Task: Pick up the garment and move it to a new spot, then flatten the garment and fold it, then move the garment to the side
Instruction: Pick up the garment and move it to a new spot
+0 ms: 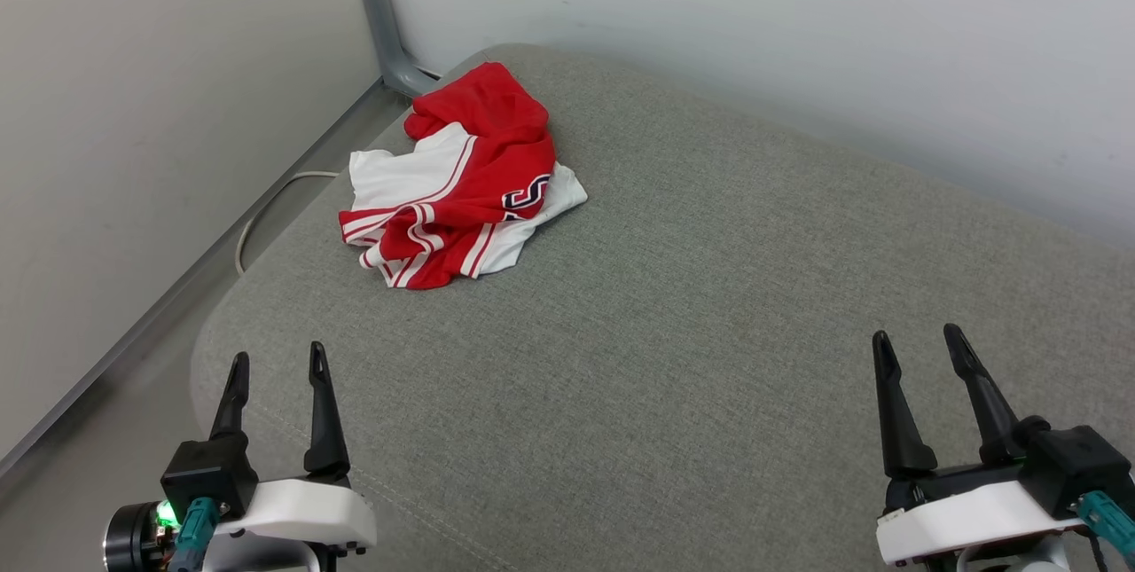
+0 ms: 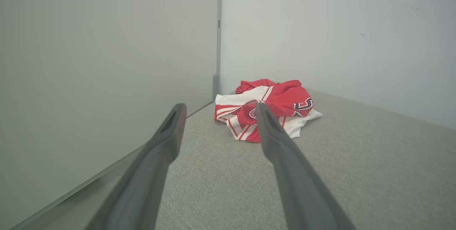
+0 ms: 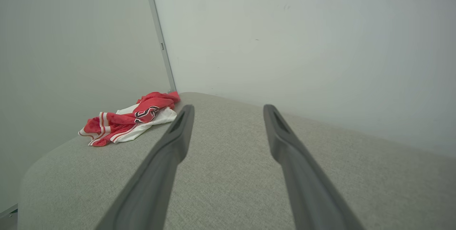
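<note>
The garment (image 1: 461, 177) lies crumpled, upper left, on a grey cushion (image 1: 709, 333). Left hand (image 1: 277, 355) and right hand (image 1: 916, 333) sit open, empty; the head view catches a white cable (image 1: 241, 248).

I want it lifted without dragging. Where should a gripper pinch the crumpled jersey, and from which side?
On the jersey, likely the raised red middle fold, from above with the left gripper, the nearer one. Its flat white edges hug the cushion and give less to pinch.
</note>
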Robot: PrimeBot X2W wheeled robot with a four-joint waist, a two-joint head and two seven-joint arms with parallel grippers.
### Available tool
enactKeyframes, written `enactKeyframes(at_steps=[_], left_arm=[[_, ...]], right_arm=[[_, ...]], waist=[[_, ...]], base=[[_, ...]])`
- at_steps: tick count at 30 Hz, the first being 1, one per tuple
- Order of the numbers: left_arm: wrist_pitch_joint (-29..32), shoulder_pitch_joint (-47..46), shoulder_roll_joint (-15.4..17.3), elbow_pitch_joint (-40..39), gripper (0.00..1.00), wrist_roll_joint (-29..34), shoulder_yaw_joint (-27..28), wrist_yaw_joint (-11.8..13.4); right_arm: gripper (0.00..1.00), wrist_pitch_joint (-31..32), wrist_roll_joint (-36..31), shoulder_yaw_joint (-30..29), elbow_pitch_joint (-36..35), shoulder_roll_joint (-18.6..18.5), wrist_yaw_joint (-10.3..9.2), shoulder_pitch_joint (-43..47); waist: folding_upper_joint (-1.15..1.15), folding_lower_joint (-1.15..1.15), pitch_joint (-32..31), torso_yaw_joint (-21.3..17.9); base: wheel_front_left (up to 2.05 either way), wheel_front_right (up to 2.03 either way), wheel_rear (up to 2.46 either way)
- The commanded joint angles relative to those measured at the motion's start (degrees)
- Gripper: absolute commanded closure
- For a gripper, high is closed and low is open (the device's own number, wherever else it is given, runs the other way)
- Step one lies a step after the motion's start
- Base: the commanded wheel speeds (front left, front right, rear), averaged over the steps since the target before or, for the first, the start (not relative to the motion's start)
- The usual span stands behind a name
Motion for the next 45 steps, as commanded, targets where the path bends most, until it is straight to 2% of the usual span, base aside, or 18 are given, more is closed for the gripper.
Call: enactKeyframes(at_steps=[1,4,9,18,23,30,37,45], left_arm=[[-0.2,0.8,-0.1,-0.2,0.0,-0.1,0.2,0.2],[-0.2,0.7,-0.1,-0.2,0.0,-0.1,0.3,0.2],[-0.2,-1.9,0.0,0.7,0.0,1.0,0.7,-1.5],[-0.2,-14.4,2.3,2.4,0.0,0.2,6.3,-5.2],[-0.2,-23.9,5.2,4.1,0.0,0.1,9.6,-7.2],[-0.2,-35.9,9.8,8.0,0.0,-0.9,11.2,-9.6],[0.5,-44.9,14.8,16.9,0.0,-4.5,9.7,-11.1],[18.7,-52.3,23.9,25.3,0.0,-22.0,0.2,-11.4]], right_arm=[[0.0,-0.2,-0.4,0.1,0.1,0.1,-0.04,-0.5],[0.0,-0.2,-0.4,0.2,0.2,0.1,-0.04,-0.5],[0.0,-0.2,-0.8,-0.2,-0.3,0.1,-0.04,0.0],[0.0,-0.2,-4.7,-0.7,-2.5,0.1,-0.04,-3.2],[0.0,-0.2,-7.2,-1.0,-4.9,0.1,-0.04,-6.1],[0.0,-0.2,-10.5,-1.8,-9.3,0.1,-0.04,-10.3],[0.0,-0.2,-12.4,-2.5,-12.6,0.1,-0.04,-12.5],[0.0,-0.2,-13.5,-2.8,-16.0,-0.5,-0.04,-13.8]], waist=[[0.0,-0.01,0.0,0.0],[0.0,-0.01,0.0,-0.1],[0.0,-0.01,0.2,-0.7],[0.0,-0.01,7.2,-6.3],[0.0,-0.01,13.1,-9.6],[0.0,-0.01,21.7,-12.5],[0.0,-0.01,26.4,-13.6],[0.0,-0.01,30.3,-14.9]], base=[[0.0,0.0,0.0],[0.0,0.0,0.0],[0.0,0.0,0.0],[0.0,0.0,0.0],[0.0,0.0,0.0],[0.0,0.0,0.0],[0.0,0.0,0.0],[0.0,0.0,0.0]])
